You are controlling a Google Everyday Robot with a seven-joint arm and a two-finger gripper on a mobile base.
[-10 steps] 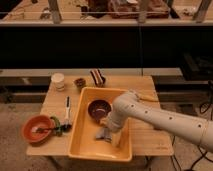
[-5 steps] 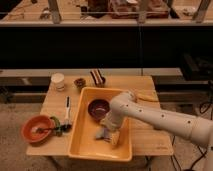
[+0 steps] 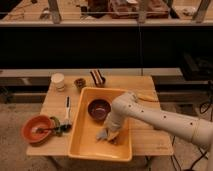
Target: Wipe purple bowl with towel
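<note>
The purple bowl [image 3: 99, 109] sits upright inside the yellow tub [image 3: 85, 142], toward its back. My white arm reaches in from the right and bends down into the tub. My gripper [image 3: 108, 133] is low in the tub, just in front and right of the bowl, at a crumpled grey towel [image 3: 104, 135] lying on the tub's floor. The arm hides the gripper's upper part. The towel lies apart from the bowl.
The tub stands on a small wooden table [image 3: 150, 142]. An orange bowl [image 3: 36, 129] with utensils is at the left front, a mostly white pen [image 3: 67, 105] beside it. A white cup [image 3: 58, 81], a small brown cup [image 3: 79, 82] and a dark object [image 3: 97, 77] stand along the back edge.
The arm has lowered and pulled slightly toward the tub's front, bringing the gripper down onto the towel. The bowl has not moved.
</note>
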